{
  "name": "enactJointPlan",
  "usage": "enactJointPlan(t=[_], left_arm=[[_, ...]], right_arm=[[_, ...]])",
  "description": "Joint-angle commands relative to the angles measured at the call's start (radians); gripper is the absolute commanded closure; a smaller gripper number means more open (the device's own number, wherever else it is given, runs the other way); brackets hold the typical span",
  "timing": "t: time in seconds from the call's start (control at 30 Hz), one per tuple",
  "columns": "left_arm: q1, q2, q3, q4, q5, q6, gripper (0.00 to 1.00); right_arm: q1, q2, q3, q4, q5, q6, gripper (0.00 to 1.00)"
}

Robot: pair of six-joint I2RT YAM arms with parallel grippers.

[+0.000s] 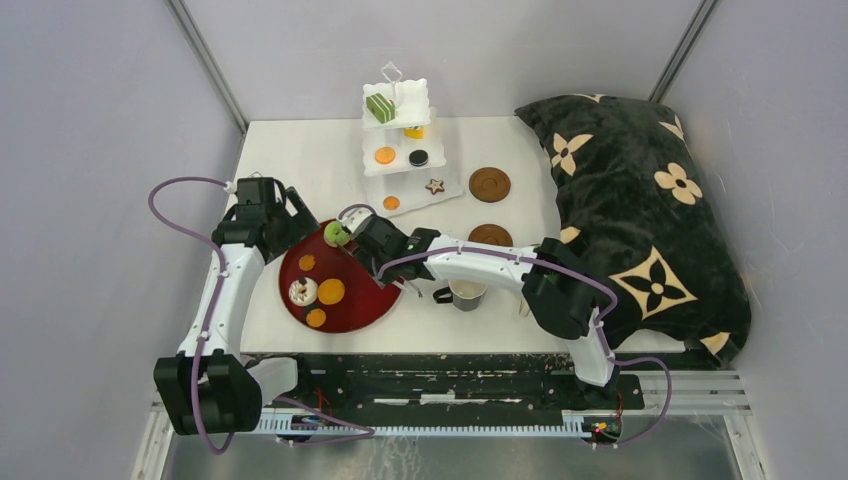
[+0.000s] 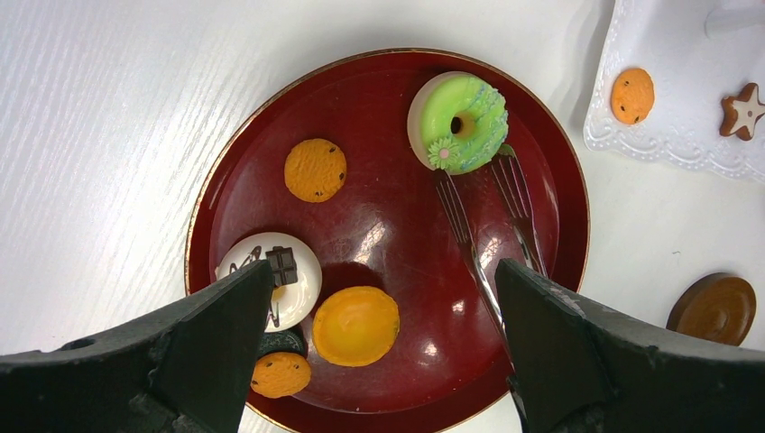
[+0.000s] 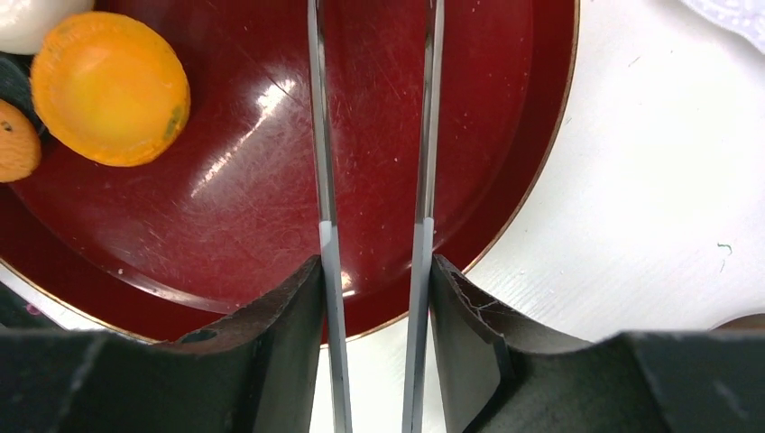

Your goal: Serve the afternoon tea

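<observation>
Right gripper (image 3: 376, 271) clamps metal tongs (image 3: 322, 135), tips at green donut (image 2: 458, 122), tray (image 2: 379, 234) 1 o'clock. Straddle donut fully, squeeze gently. Left gripper (image 2: 383, 275) hovers wide open.

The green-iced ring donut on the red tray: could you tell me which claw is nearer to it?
Right. The right claw, gripping metal tongs whose tips reach the green-iced ring donut, sits just beside it; the left claw hovers open farther off.

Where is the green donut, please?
Left wrist view: the green donut sits upper right on the dark red round tray, at the metal tongs' tips.
</observation>
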Motion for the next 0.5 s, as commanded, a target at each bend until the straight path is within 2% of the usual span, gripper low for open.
enactJointPlan(t=[0.0,0.27,0.47], left_arm=[[0.005,-0.01,0.034,0.021,-0.019,0.016,0.0],[0.004,-0.012,0.034,0.016,-0.021,0.017,0.0],[0.004,-0.017,0.031,0.013,-0.02,0.019,0.0]], right_arm=[[-0.005,-0.006,0.065,0.063,0.004,0.006,0.52],[-0.006,-0.006,0.065,0.063,0.001,0.004,0.64],[-0.005,-0.013,0.056,0.066,-0.005,0.005,0.79]])
